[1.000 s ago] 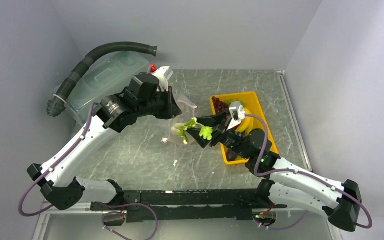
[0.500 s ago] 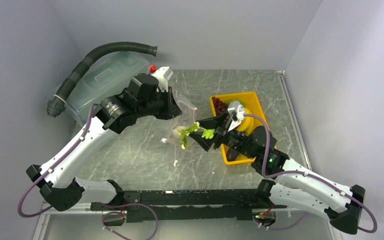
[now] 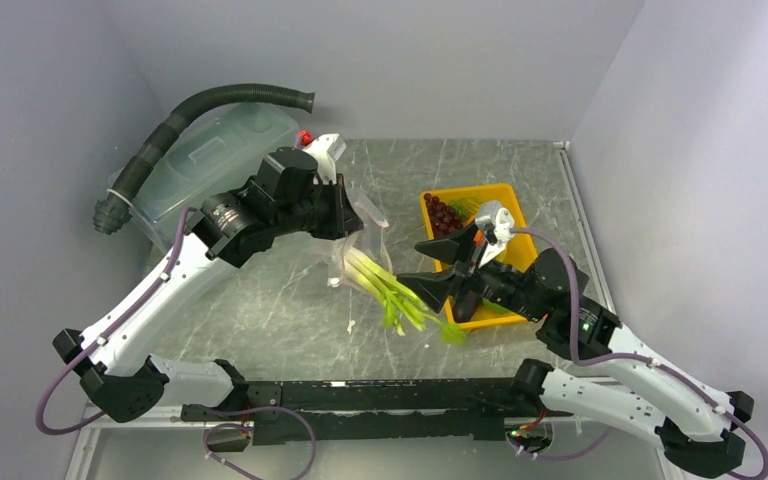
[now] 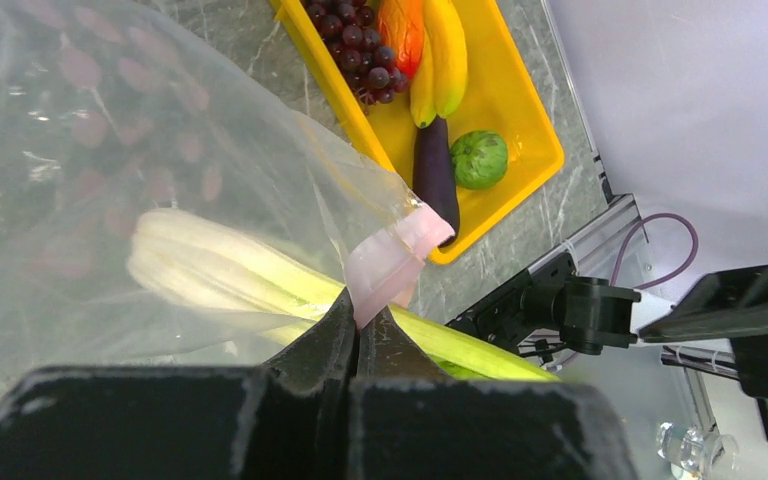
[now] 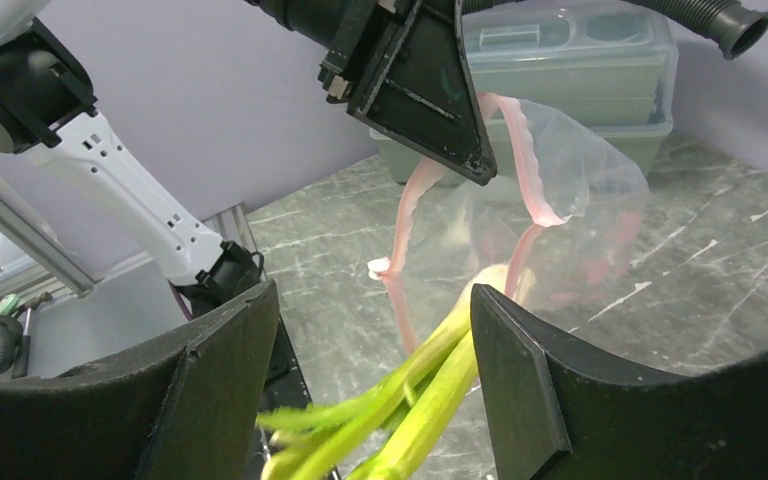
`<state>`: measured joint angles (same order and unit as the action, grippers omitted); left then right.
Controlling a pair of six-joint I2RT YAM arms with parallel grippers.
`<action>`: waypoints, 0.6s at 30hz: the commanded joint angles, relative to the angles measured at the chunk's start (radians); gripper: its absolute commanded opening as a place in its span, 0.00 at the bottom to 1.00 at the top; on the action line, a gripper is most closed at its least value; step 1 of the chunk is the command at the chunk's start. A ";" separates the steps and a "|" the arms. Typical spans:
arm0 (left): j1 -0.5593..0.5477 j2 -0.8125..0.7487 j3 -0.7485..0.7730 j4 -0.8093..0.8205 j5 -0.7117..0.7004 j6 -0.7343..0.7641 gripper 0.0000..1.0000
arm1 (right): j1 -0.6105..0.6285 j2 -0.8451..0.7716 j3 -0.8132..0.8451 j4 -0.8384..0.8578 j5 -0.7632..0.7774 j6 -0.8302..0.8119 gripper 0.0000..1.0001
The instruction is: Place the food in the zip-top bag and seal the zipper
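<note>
My left gripper (image 3: 350,220) is shut on the pale pink zipper (image 4: 388,262) and holds the clear zip-top bag (image 3: 358,240) up with its mouth open. The pale green celery (image 3: 392,290) lies slanted, its white end inside the bag mouth (image 4: 210,268) and its leafy end sticking out toward the near edge. My right gripper (image 3: 412,263) is open. Its fingers stand to the right of the celery stalks (image 5: 440,395) without touching them. Grapes (image 4: 360,45), pepper (image 4: 401,25), bananas (image 4: 442,50), eggplant (image 4: 435,170) and a round green vegetable (image 4: 480,158) lie in the yellow tray (image 3: 508,192).
A large translucent lidded tub (image 3: 210,150) with a black corrugated hose (image 3: 220,97) over it stands at the back left, behind the bag. The tray sits right of the bag, partly under my right arm. Walls close in the left, back and right.
My right gripper has opened and drawn back to the right and toward the near edge. The celery has dropped from it, now stretched out with its white end in the bag. The left arm held still.
</note>
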<state>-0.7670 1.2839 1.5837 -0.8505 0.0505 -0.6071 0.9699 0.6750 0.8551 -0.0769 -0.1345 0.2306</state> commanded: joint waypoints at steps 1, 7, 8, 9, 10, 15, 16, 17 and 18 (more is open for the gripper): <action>0.006 -0.021 -0.001 0.036 -0.021 -0.012 0.00 | 0.003 -0.006 0.087 -0.112 0.030 -0.015 0.73; 0.006 -0.017 -0.002 0.021 -0.033 -0.017 0.00 | 0.003 0.062 0.197 -0.292 0.065 -0.017 0.72; 0.007 -0.017 -0.003 0.016 -0.039 -0.017 0.00 | 0.003 0.080 0.216 -0.320 0.071 -0.014 0.72; 0.007 -0.017 -0.005 0.014 -0.043 -0.018 0.00 | 0.004 0.097 0.235 -0.343 0.079 -0.009 0.73; 0.007 -0.018 -0.007 0.009 -0.048 -0.018 0.00 | 0.004 0.123 0.254 -0.368 0.081 -0.004 0.72; 0.006 -0.024 -0.025 0.001 -0.086 -0.017 0.00 | 0.004 0.213 0.339 -0.464 0.087 0.035 0.73; 0.007 -0.026 -0.028 0.001 -0.091 -0.017 0.00 | 0.004 0.230 0.350 -0.478 0.094 0.046 0.73; 0.006 -0.027 -0.032 0.003 -0.093 -0.018 0.00 | 0.004 0.245 0.364 -0.491 0.102 0.058 0.73; 0.007 -0.027 -0.037 0.005 -0.093 -0.019 0.00 | 0.004 0.264 0.378 -0.509 0.111 0.072 0.73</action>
<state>-0.7624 1.2835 1.5566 -0.8612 -0.0055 -0.6144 0.9703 0.8970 1.1580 -0.4889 -0.0666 0.2512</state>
